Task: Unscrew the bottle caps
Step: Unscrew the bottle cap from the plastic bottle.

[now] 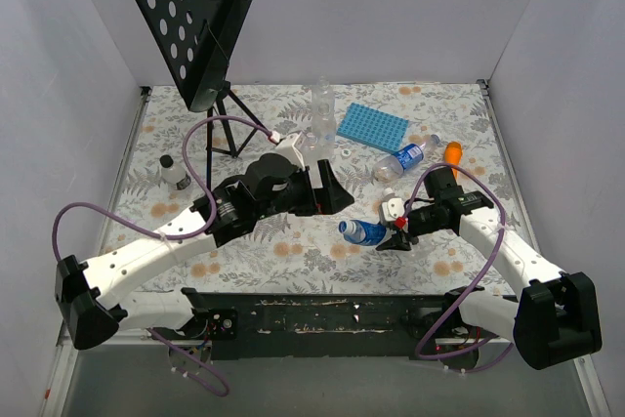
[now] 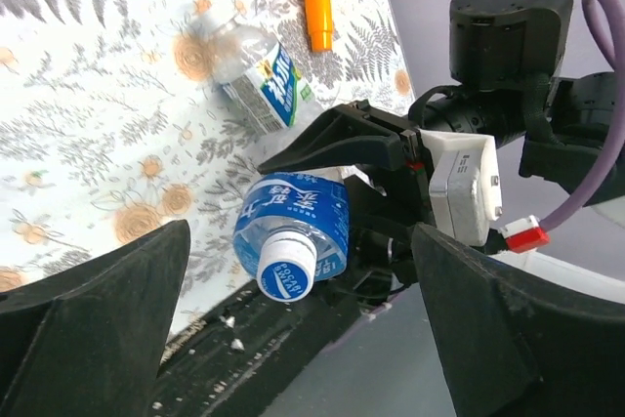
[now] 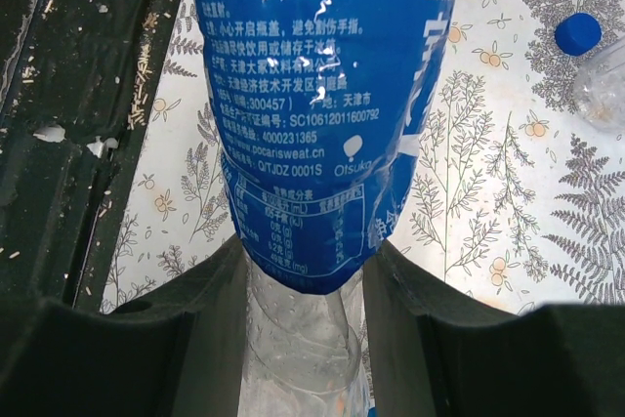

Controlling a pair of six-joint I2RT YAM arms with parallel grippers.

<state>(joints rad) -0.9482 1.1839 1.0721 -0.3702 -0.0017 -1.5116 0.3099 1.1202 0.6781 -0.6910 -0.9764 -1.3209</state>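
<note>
My right gripper (image 1: 390, 235) is shut on the clear lower body of a blue-labelled bottle (image 1: 362, 231) and holds it tilted, just above the table. In the right wrist view the bottle (image 3: 322, 124) sits between both fingers (image 3: 210, 324). Its white cap with a blue top (image 2: 287, 268) points towards my left gripper (image 1: 337, 198). My left gripper (image 2: 303, 339) is wide open and empty, and the cap sits a little beyond its fingers (image 2: 88, 324). A second labelled bottle (image 1: 400, 160) lies on the table behind.
A loose blue cap (image 3: 578, 33) lies beside a clear bottle (image 3: 605, 85). Clear bottles (image 1: 319, 109) stand at the back by a blue ridged tray (image 1: 372, 128). An orange stick (image 1: 454, 153), a small dark-capped bottle (image 1: 173, 172) and a black music stand (image 1: 200, 17) are around.
</note>
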